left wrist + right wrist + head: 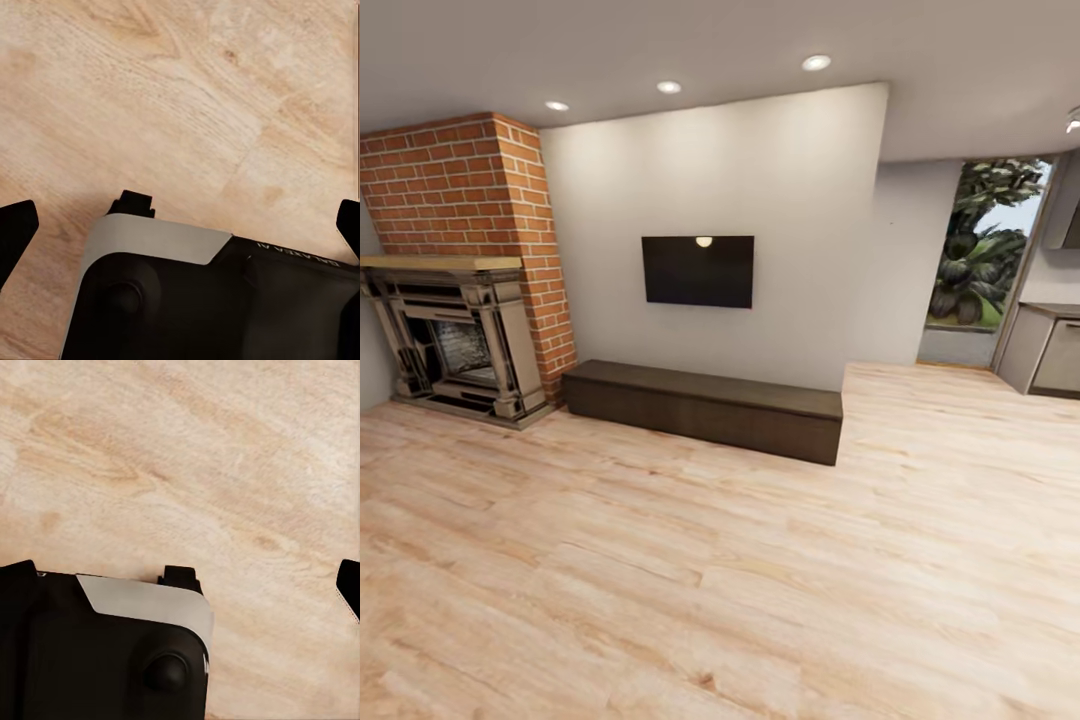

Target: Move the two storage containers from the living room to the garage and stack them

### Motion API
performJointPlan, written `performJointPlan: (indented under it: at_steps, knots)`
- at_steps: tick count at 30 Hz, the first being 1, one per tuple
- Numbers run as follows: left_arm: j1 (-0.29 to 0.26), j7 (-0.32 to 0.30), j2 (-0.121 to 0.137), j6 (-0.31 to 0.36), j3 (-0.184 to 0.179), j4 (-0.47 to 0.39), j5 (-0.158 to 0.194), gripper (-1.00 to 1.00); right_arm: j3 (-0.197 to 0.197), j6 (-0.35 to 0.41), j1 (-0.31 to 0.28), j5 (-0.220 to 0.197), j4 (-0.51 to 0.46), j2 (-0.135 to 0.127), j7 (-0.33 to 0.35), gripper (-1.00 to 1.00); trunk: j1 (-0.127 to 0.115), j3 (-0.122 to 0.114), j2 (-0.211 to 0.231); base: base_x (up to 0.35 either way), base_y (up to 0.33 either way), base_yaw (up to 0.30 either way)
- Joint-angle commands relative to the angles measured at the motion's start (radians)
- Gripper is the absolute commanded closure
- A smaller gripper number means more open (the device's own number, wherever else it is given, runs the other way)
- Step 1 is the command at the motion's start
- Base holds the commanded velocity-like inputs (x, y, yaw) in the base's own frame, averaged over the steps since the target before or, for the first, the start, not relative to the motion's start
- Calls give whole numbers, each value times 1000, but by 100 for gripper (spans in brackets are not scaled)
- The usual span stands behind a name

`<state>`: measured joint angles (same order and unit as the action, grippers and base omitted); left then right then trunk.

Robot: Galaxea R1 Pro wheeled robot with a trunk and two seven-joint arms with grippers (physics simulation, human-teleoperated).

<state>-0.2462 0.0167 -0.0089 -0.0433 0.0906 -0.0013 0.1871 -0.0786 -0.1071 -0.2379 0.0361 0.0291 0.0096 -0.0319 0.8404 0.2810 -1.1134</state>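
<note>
The two storage containers are out of view, and so is the garage. I am in the living room, facing a light wood plank floor point(720, 580). In the left wrist view my left gripper point(182, 225) is open, its black fingertips point(15, 229) far apart at the picture's edges with nothing between them. The right gripper point(184, 581) is open too, one fingertip point(349, 585) showing over the planks. Both grippers hang above my own black and silver base point(195, 300) point(97, 652).
A brick fireplace point(460, 340) stands at the left. A long dark low cabinet point(705, 408) runs along the white wall under a black TV point(698, 270). At the right are a glazed opening onto plants point(980, 270) and a grey counter point(1055, 345).
</note>
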Motion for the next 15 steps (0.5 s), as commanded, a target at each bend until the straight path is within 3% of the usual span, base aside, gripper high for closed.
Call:
performJointPlan:
  at_steps: [1,10,15]
  knots:
    - [-1,2,0,-4,8,1,1,-100,-7,-5,-1,4,3,0,-3,-100,1,1,-1,319,0,0]
    - [-1,3,0,-5,8,1,2,-100,-7,-5,-1,4,3,-2,-4,-100,1,1,-1,318,0,5]
    - [-1,3,0,-8,8,0,2,-100,-7,-5,-1,4,3,-4,-6,-100,1,1,-1,235,0,178]
